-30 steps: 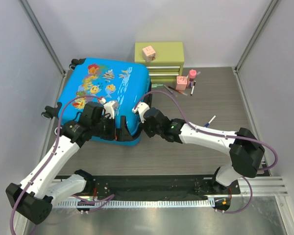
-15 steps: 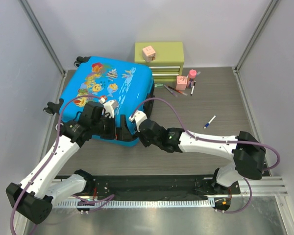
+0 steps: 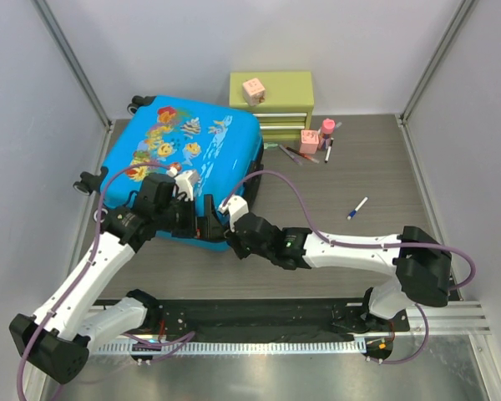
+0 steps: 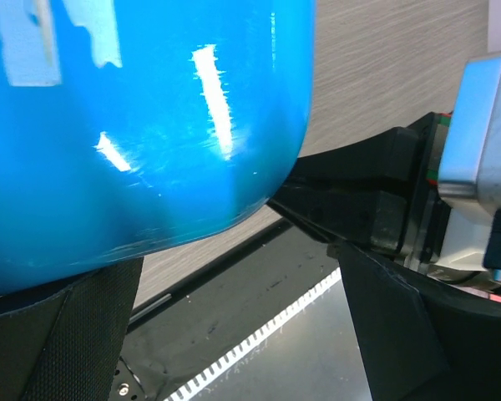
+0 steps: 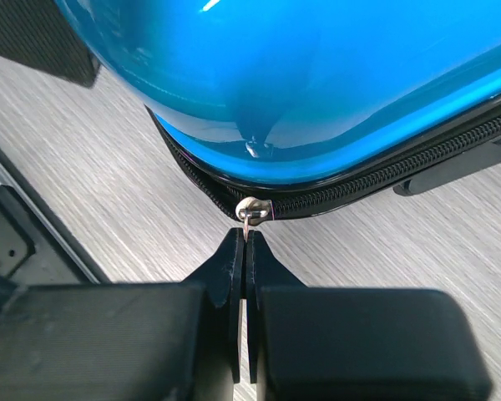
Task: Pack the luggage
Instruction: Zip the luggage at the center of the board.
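Grey tabletop (image 3: 351, 167): right gripper (image 5: 246, 242), pinched tight on the zipper pull (image 5: 249, 215), should tow it steadily along the luggage (image 3: 179, 159) seam while the left gripper (image 3: 186, 185), jaws spread wide, steadies the shell.

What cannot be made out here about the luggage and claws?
Contents of the luggage: shell hides them, every view.
The zipper pull at the right claw: too small, top view.
Whether the left claw touches the shell: left wrist view, unclear.
The items beside the green chest: too small, top view.

Robot lab test cell, white panel walls (image 3: 334, 42), aluminium corner posts (image 3: 73, 60), grey tabletop (image 3: 376, 159)
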Robot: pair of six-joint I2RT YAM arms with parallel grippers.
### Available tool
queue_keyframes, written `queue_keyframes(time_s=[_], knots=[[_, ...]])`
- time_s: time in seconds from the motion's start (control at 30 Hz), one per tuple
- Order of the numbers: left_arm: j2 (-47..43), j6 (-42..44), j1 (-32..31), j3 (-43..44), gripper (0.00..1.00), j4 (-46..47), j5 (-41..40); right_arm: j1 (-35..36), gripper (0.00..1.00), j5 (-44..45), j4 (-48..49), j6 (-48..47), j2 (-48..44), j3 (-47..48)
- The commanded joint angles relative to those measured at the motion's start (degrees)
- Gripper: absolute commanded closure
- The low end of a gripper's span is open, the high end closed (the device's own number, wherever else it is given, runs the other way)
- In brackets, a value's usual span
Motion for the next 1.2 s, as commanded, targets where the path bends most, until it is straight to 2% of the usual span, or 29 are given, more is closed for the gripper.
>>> queue_keyframes(time_s=[0.0, 0.27, 0.4, 0.53, 0.73, 0.87, 1.0, 1.17], knots=[[0.62, 1.86, 0.57, 0.44, 0.00, 15.30, -0.34, 5.60, 0.99, -12.86, 17.84, 3.66, -5.88, 1.83], [0.62, 0.36, 0.49, 0.70, 0.00, 17.32, 0.80, 5.69, 0.99, -15.50, 21.81, 5.24, -5.88, 0.69], [0.27, 0.36, 0.49, 1.84, 0.00, 16.80, 0.19, 5.69, 0.99, -9.71, 16.73, 4.89, -7.28, 1.30], [0.18, 3.43, 0.57, 5.79, 0.00, 10.13, -3.23, 5.60, 0.99, -4.26, 13.81, 4.19, -9.92, -0.19], [3.16, 6.16, 0.66, 13.96, 0.00, -1.38, -7.63, 5.51, 0.99, -2.05, 12.23, 4.54, -12.65, -2.74], [4.40, 7.83, 0.75, 15.20, 0.00, -6.83, -8.95, 5.51, 0.99, -1.17, 11.88, 4.36, -12.39, -2.83], [0.90, 8.27, 0.92, 16.08, 0.00, -10.88, -11.58, 5.25, 0.99, 1.28, 9.25, 4.36, -12.38, -1.87], [-0.79, 9.24, 5.40, 22.93, 0.00, -15.45, -19.03, 4.37, 0.99, 4.01, 7.66, 4.54, -15.01, -3.79]])
